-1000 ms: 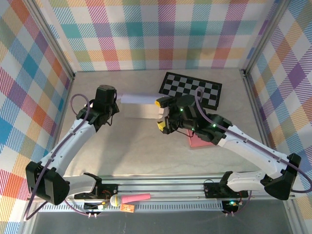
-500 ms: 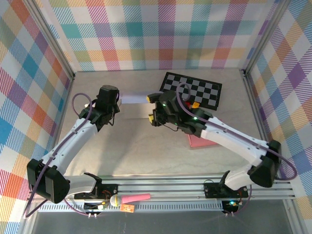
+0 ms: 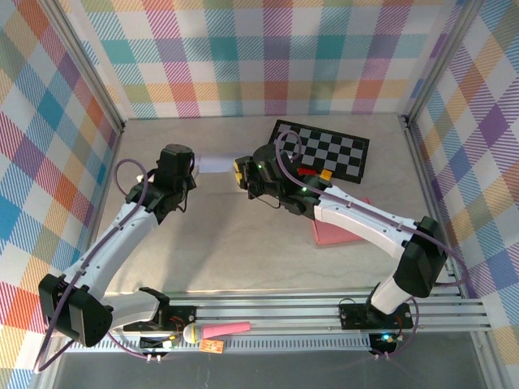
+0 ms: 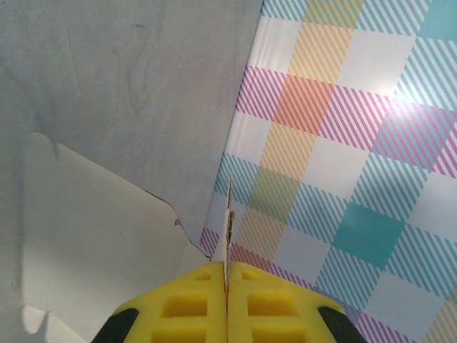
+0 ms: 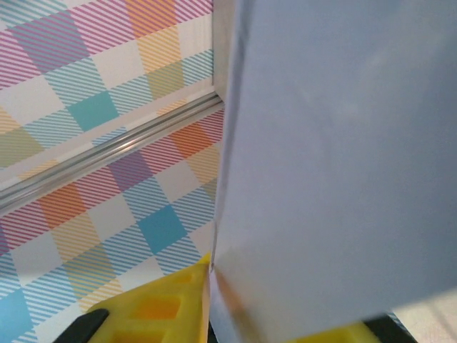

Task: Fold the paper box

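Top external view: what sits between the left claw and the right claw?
The paper box. In the top view its pale panel spans the gap between the left claw and the right claw, with one end pinched in the left and the right still closing on the other.

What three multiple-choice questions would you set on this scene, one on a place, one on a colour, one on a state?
1. Where lies the black-and-white chequered mat? A near left; B far right; C centre.
2. Colour of the flat sheet under the right arm? A pink; B green; C black.
3. The left tool is: A wide open; B shut on the pale paper box's edge; C holding the mat.
Key: B, it lies towards the back right corner; A, pink shows beside the arm; B, yellow pads pinch thin card.
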Motion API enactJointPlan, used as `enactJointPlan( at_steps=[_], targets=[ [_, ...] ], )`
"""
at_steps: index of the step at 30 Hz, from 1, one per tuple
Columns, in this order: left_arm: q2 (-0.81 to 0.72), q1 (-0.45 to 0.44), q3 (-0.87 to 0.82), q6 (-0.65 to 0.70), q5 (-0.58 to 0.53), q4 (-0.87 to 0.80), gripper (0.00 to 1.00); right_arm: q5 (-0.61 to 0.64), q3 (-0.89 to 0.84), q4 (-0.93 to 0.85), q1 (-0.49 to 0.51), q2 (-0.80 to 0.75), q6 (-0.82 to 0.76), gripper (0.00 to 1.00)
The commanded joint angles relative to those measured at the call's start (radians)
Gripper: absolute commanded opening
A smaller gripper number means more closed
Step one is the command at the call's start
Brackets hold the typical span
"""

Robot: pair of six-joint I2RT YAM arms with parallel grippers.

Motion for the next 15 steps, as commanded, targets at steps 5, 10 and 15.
enactJointPlan(
  at_steps=[5, 10, 15],
  targets=[
    [-0.022, -0.017, -0.014, -0.237, -0.006, -0.019, 0.00, -0.023, 0.060, 0.037, -0.006, 0.008, -0.023, 0.20],
    [-0.023, -0.022, -0.014, -0.237, -0.009, -0.023, 0.00, -0.022, 0.078, 0.016, -0.006, -0.002, -0.044, 0.21],
    [-0.018, -0.033, -0.009, -0.239, -0.013, -0.020, 0.00, -0.034, 0.079, 0.004, -0.007, 0.012, -0.042, 0.13]
  ],
)
